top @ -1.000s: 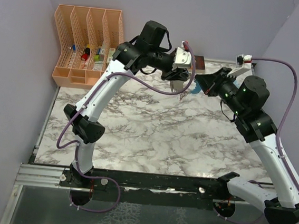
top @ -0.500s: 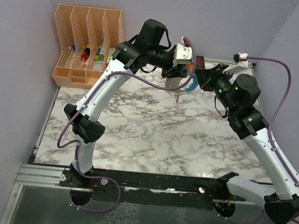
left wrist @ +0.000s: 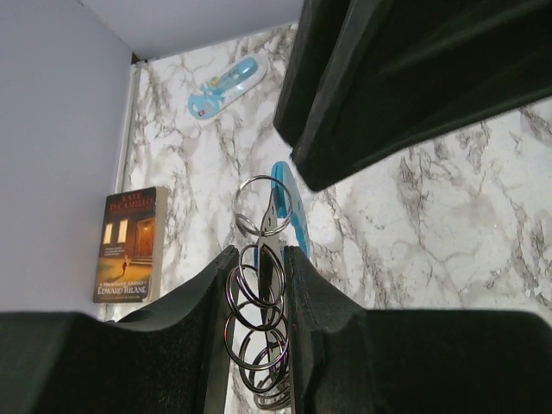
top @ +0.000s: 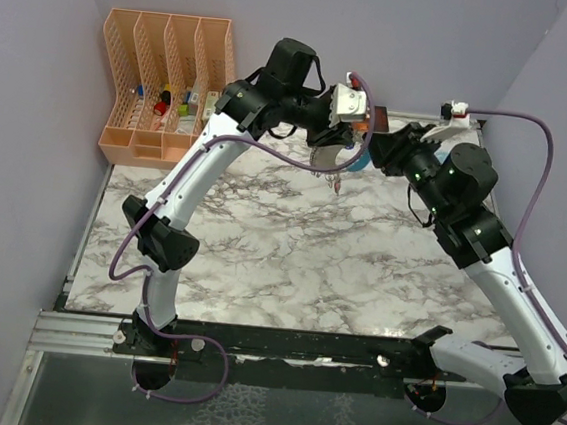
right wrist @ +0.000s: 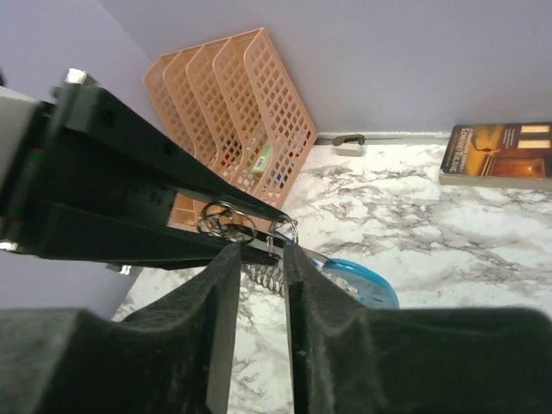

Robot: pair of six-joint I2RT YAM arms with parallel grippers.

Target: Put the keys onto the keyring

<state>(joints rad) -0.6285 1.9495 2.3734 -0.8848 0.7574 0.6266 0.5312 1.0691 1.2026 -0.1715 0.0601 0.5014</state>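
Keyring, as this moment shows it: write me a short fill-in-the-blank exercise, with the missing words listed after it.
1. The left gripper is shut on the ___.
2. The curved strap hanging with the rings is coloured ___.
3. Lying flat on the table, its cover title showing, is a ___.

Missing words: keyring; blue; book.
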